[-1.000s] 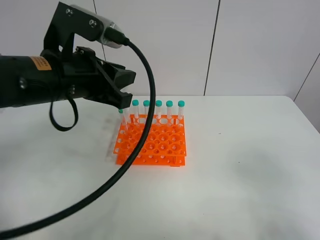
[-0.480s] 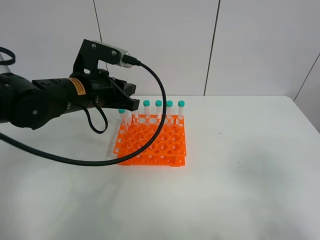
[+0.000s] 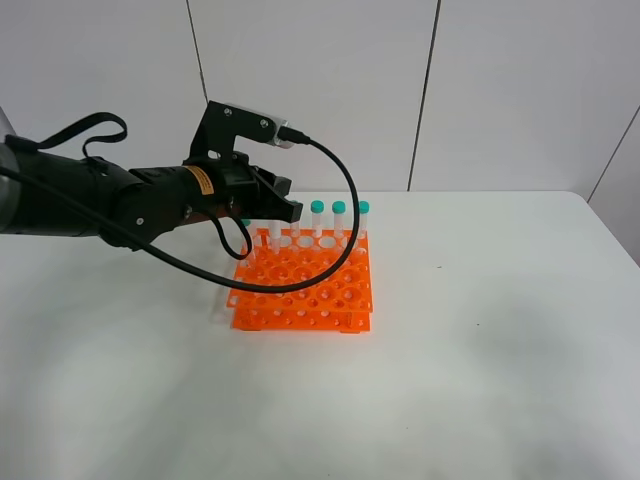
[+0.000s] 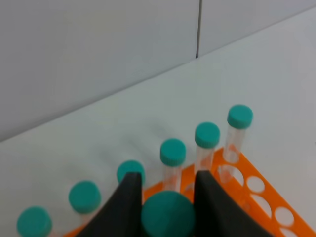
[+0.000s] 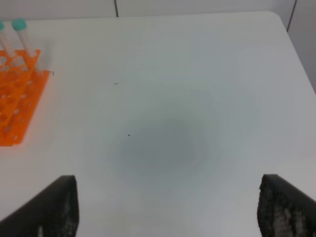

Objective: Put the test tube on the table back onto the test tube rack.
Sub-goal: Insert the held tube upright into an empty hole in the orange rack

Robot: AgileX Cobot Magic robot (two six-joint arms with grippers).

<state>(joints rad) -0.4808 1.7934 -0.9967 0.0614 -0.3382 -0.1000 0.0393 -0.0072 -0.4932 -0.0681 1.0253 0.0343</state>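
Observation:
The orange test tube rack (image 3: 305, 285) stands on the white table (image 3: 480, 350). Several teal-capped tubes stand in its back row; three caps (image 3: 339, 207) show beside my left gripper (image 3: 278, 208), which hangs over the left part of that row. In the left wrist view my left gripper (image 4: 168, 185) is shut on the test tube, whose teal cap (image 4: 168, 216) sits between the black fingers (image 4: 129, 197), above the row of caps (image 4: 207, 134) and the rack (image 4: 256, 183). My right gripper (image 5: 173, 207) is open and empty over bare table, right of the rack (image 5: 17, 108).
A grey panelled wall (image 3: 430, 90) stands behind the table's back edge. The left arm's black cable (image 3: 340, 230) loops over the rack. The table's right edge (image 5: 296, 54) shows in the right wrist view.
My left arm has moved away from the camera and down toward the rack's back row, carrying the tube. It now covers the left caps of that row.

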